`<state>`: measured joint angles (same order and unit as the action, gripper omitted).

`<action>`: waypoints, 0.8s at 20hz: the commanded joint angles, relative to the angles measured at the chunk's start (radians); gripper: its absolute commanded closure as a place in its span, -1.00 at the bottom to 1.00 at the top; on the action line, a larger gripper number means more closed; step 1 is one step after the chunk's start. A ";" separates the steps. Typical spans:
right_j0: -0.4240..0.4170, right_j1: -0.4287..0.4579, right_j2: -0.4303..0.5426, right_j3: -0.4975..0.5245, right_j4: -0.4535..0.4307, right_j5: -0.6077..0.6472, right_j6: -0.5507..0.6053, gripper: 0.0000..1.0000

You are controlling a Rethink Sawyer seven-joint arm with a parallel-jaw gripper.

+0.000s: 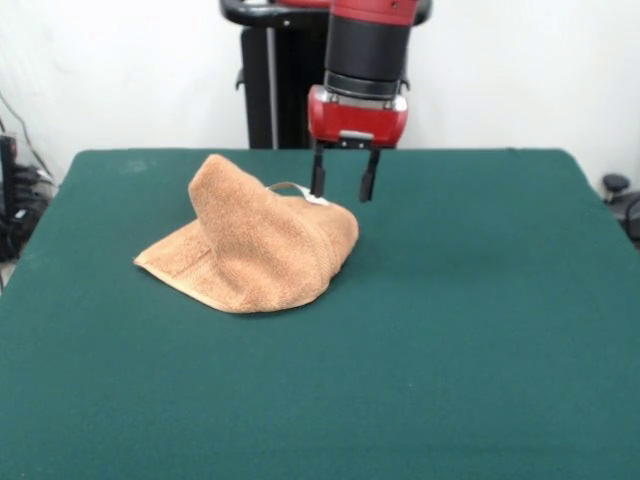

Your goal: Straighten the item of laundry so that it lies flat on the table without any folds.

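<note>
A plain white wall backs the scene, and in front of it spreads the wide, dark green felt-like tabletop (480, 330), bare except for one thing. The small orange-tan terry hand towel (255, 250) lies left of the middle, bunched into a heap — one part stands up in a rounded peak at the back, a little left of its centre, while the rest slopes down into a thick doubled fold with a flat corner reaching out toward the left edge. A sliver of white, most likely its label (317, 200), shows at the far right rim of the heap.

The red and black arm's gripper (342, 183) hangs just above that far right rim. Its two dark fingers (367, 184) stand apart with green tabletop showing between them, and they have hold of nothing; the left one looks close to the white sliver, though whether it touches the cloth cannot be told.

By this evidence the job is barely begun — the towel is neither flat nor free of folds. What is left, I judge, is nearly everything: taking an edge, drawing the layers apart, and spreading the cloth out.
</note>
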<state>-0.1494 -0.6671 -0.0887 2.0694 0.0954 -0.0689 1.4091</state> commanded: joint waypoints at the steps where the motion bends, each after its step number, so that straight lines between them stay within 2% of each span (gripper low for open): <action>1: -0.003 0.010 0.130 0.069 -0.025 -0.042 0.246 -1.00; 16: 0.013 0.000 0.116 0.068 -0.003 -0.031 0.252 -1.00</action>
<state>-0.1647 -0.6670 -0.0679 2.0768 0.0948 -0.0694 1.4091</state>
